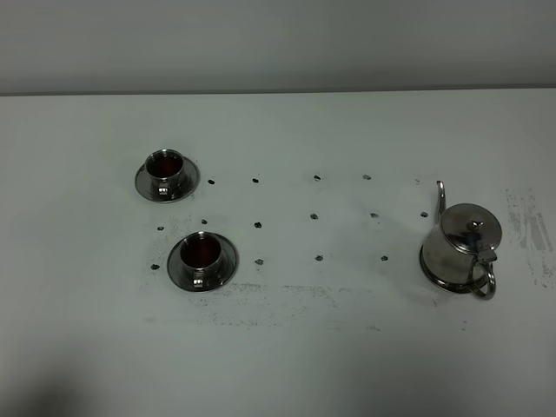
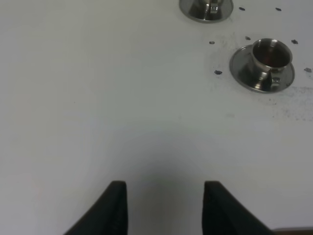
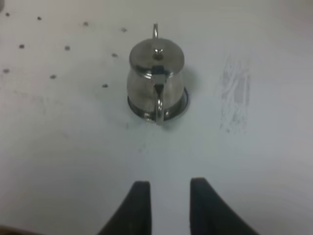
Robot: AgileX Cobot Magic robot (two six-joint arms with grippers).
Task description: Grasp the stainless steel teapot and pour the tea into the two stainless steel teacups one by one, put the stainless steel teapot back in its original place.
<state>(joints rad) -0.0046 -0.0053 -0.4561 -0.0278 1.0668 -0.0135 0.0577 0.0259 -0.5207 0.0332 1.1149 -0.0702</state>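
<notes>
Both my left gripper (image 2: 164, 208) and right gripper (image 3: 168, 205) stand open and empty, the teapot (image 1: 462, 248) sits untouched at mid-right, and the two teacups (image 1: 166, 174) (image 1: 201, 259) left of centre already look dark inside, so I judge pouring either finished or unstarted.

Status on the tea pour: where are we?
Both teacups, the far one and the near one, hold dark reddish liquid, so pouring looks done. The teapot stands upright on the table, lid on, ungripped. Nothing in hand: the left gripper and right gripper are open and empty. Whether the pot sits at its original spot can't be confirmed.
</notes>
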